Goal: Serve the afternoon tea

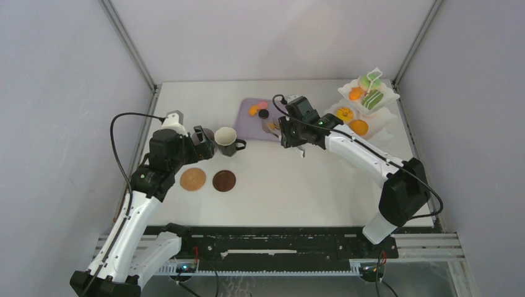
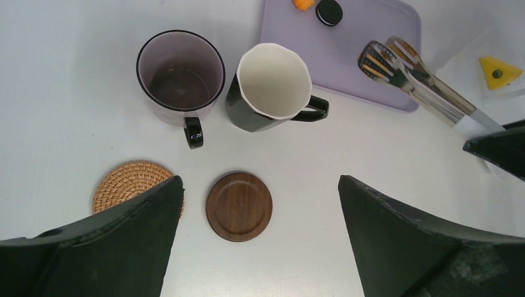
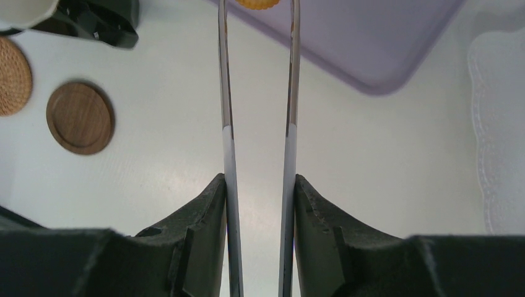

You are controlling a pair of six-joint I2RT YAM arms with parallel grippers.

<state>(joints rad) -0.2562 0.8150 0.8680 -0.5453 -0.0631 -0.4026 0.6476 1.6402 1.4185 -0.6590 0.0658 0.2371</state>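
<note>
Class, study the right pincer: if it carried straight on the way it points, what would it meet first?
The tongs shut in the right pincer would probably reach the lilac tray first, though depth is unclear.

both arms are white shells with black joint housings, the left arm (image 1: 139, 213) at the left end of the black base rail (image 1: 272, 245) and the right arm (image 1: 356, 151) at its right end. a thin black cable (image 1: 112, 139) loops beside each, and a green light (image 1: 321, 123) glows on the right one. the left gripper (image 2: 260, 179) and right gripper (image 3: 260, 178) have matte black, wedge-shaped fingers.
</note>
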